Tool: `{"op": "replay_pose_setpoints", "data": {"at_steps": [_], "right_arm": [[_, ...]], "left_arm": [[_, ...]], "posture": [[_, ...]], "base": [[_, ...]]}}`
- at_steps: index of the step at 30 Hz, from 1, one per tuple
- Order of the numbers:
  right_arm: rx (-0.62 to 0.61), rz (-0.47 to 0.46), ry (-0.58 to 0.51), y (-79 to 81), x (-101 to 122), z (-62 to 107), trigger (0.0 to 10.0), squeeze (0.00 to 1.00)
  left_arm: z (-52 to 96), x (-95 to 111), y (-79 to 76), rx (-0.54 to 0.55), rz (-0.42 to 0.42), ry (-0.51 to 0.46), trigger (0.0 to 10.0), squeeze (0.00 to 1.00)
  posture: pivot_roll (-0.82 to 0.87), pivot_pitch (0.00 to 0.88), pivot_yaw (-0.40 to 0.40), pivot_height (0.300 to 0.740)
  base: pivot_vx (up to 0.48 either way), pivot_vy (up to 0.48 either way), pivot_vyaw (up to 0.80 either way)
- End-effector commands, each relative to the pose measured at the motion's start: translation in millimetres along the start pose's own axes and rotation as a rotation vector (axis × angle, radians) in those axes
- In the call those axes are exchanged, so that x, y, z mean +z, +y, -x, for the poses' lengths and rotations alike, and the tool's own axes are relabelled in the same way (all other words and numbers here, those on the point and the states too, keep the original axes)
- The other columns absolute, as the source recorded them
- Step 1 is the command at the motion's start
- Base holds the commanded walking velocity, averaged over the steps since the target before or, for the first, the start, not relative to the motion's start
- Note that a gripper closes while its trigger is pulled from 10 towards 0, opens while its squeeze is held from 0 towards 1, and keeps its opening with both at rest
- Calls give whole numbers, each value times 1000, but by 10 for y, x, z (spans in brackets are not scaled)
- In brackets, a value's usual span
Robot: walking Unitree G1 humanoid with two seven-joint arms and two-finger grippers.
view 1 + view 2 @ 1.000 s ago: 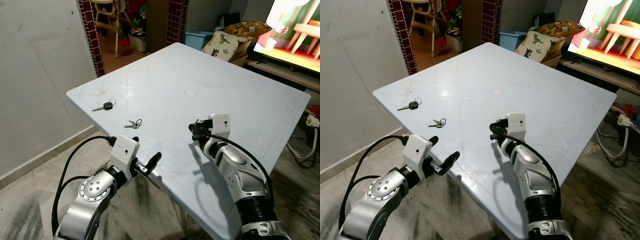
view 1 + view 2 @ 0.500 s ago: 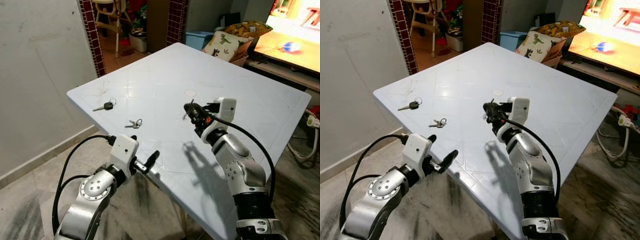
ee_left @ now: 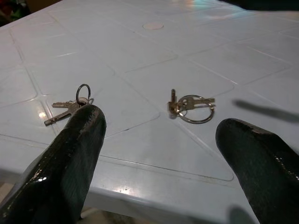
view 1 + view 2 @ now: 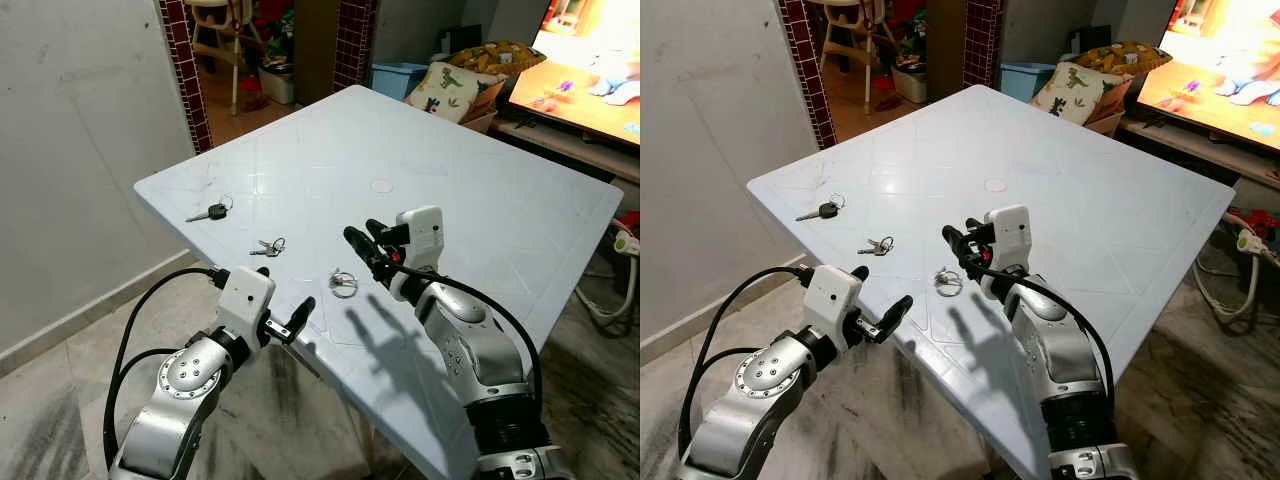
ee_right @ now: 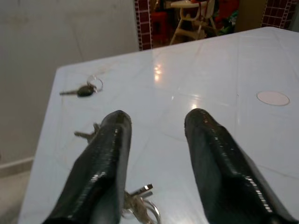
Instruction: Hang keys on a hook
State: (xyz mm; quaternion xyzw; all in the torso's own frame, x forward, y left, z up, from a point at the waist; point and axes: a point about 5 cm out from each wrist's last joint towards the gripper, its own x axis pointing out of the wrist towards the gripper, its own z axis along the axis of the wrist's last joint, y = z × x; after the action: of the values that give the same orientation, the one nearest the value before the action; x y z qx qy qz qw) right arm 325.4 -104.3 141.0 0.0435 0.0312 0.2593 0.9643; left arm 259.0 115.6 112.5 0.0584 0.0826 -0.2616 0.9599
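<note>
Three bunches of keys lie on the white table (image 4: 480,200), all toward the corner nearest the wall on my left. The bunch with the big ring (image 4: 343,284) sits just in from the near edge, right below my right gripper (image 4: 362,244), whose fingers are spread and hold nothing. A small pair of keys (image 4: 267,247) lies a little further toward that corner, and a black-headed key (image 4: 209,212) lies close to the far-left edge.

I judge these keys light, hard and thin, lying flat on a smooth, glossy plastic top, so they will likely skid if I push down on them. The ring looks like the best place to take hold: it stands slightly proud of the surface and would slip over a hook, though loose keys will swing from it.

My left gripper (image 4: 280,325) hangs just off the near edge, fingers wide apart and empty.

The table has moulded grooves and a round plug (image 4: 381,186) in the middle. Around it I see a plain wall, a tiled floor, a television, a dinosaur-print cushion (image 4: 447,88) and a high chair beyond. I see no hook from here.
</note>
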Motion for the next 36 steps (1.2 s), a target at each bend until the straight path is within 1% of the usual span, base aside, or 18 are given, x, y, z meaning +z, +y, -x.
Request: {"op": "replay_pose_setpoints", "data": {"at_steps": [1,5,7,8,10,11,13,14,17,19,20,23,25,27,31,33,34,36], "right_arm": [[9,42,-11,9,38,18,10000,1000],[-14,172,63,-19,-32,22,10000,1000],[8,189,118,23,-119,45,10000,1000],[38,204,143,79,-174,60,10000,702],[51,215,153,107,-198,67,10000,702],[33,219,159,108,-216,62,10000,0],[10,209,161,97,-225,49,10000,0],[4,198,154,91,-218,32,10000,0],[-6,223,159,88,-214,12,10000,0],[-5,227,163,92,-214,-9,10000,0],[2,231,165,105,-216,-27,10000,0],[26,253,169,148,-214,-76,10000,0],[51,285,186,191,-213,-120,10000,0],[64,292,205,205,-230,-132,10000,0],[87,301,281,205,-326,-112,10000,0],[92,305,327,181,-391,-80,10000,0],[92,305,327,181,-391,-80,10000,0],[90,313,356,162,-427,-60,10000,0]], "left_arm": [[-17,0,4,-4,-5,1,10000,0],[-18,-6,3,-4,-4,2,10000,0],[-5,-12,7,-4,-5,5,10000,0],[22,-13,26,-4,-6,9,10000,0],[42,-11,41,-4,-6,11,10000,0],[106,-36,114,20,-13,26,10000,0],[189,-84,203,51,-19,48,10000,0],[280,-149,285,81,-30,75,10000,0],[396,-218,357,106,-30,107,10000,0],[469,-252,376,107,-34,126,10000,0],[475,-249,368,102,-34,125,10000,0],[456,-243,337,86,-33,122,10000,0],[391,-203,292,64,-32,103,10000,0],[358,-178,272,55,-34,93,10000,0],[263,-98,191,4,-15,60,10000,0],[205,-53,100,-60,-5,45,10000,0],[205,-53,100,-60,-5,45,10000,0],[181,-73,45,-102,6,57,10000,0]], "posture": [[6,0,-26,740],[3,0,-23,740],[7,0,-16,740],[8,0,-10,740],[8,0,-10,740],[13,0,-5,740],[13,0,-5,740],[13,0,-5,740],[49,0,-3,740],[61,0,-6,740],[66,0,-8,740],[73,0,-10,740],[73,0,-12,740],[71,0,-13,740],[64,0,-11,740],[59,0,-10,740],[59,0,-10,740],[48,0,-5,740]], "base": [[0,0,0],[0,0,0],[0,0,0],[0,0,0],[0,0,0],[0,0,0],[0,0,0],[0,0,0],[0,0,0],[0,0,0],[0,0,0],[0,0,0],[0,0,0],[0,0,0],[0,0,0],[0,0,0],[0,0,0],[0,0,0]]}}
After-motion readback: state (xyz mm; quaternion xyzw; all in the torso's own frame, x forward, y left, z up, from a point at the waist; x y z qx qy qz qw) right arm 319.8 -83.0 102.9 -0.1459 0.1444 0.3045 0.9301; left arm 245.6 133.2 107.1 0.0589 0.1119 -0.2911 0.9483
